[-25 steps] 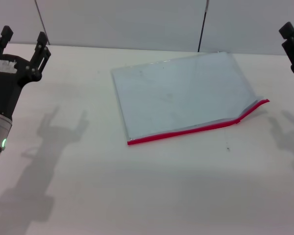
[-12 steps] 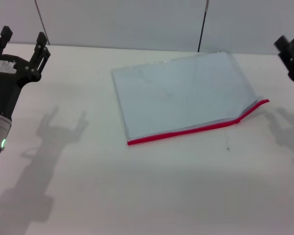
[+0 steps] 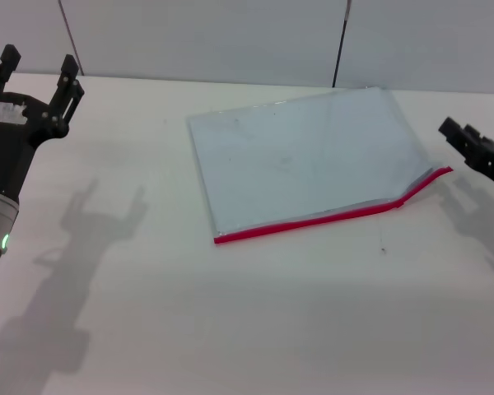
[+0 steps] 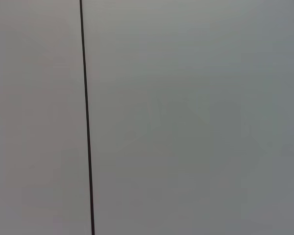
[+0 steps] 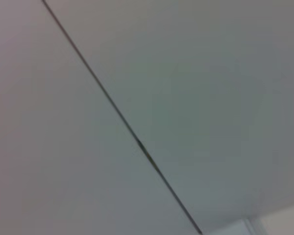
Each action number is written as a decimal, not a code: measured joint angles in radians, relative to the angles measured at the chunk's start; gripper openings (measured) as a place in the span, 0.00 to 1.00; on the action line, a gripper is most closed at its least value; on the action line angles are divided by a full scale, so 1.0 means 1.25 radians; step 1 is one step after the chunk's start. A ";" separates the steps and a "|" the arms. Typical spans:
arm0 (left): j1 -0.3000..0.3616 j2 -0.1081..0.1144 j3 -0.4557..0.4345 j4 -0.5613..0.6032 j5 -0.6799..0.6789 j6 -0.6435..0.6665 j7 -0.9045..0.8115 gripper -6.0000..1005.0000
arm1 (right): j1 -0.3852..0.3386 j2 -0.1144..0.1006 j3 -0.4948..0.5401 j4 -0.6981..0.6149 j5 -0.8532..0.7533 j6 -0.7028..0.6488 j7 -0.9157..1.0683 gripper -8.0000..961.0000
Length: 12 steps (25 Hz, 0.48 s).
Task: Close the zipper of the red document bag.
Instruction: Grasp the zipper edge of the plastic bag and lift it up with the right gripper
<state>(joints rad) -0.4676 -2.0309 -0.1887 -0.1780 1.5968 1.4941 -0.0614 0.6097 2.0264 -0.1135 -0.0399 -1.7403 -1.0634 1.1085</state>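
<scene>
The red document bag (image 3: 309, 156), a flat translucent blue-grey pouch, lies on the white table (image 3: 230, 321) in the head view. Its zipper (image 3: 313, 220) is a thin red strip along the near long edge, and its right end (image 3: 432, 177) kinks upward. My right gripper (image 3: 459, 130) hovers just right of that raised end, open, pointing toward the bag and not touching it. Far to the left of the bag, my left gripper (image 3: 36, 67) is held up and open, with nothing in it. Both wrist views show mostly a grey wall.
A grey panelled wall with dark seams (image 3: 340, 41) stands behind the table. Shadows of both arms fall on the table top. A small dark speck (image 3: 383, 248) lies on the table just in front of the zipper.
My right gripper has come down and leftward from the upper right edge toward the zipper's raised right end. The left arm and the bag have not moved.
</scene>
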 joint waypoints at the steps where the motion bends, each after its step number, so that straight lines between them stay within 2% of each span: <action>1: 0.000 0.000 0.000 0.000 0.000 0.000 0.000 0.77 | -0.001 0.000 0.000 -0.003 -0.008 0.015 0.008 0.52; 12: -0.002 0.000 0.000 0.000 0.001 0.000 0.000 0.77 | 0.006 0.001 -0.001 0.005 -0.056 0.118 0.019 0.52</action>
<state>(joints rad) -0.4705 -2.0309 -0.1886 -0.1780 1.5983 1.4941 -0.0614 0.6178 2.0275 -0.1150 -0.0335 -1.8101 -0.9154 1.1318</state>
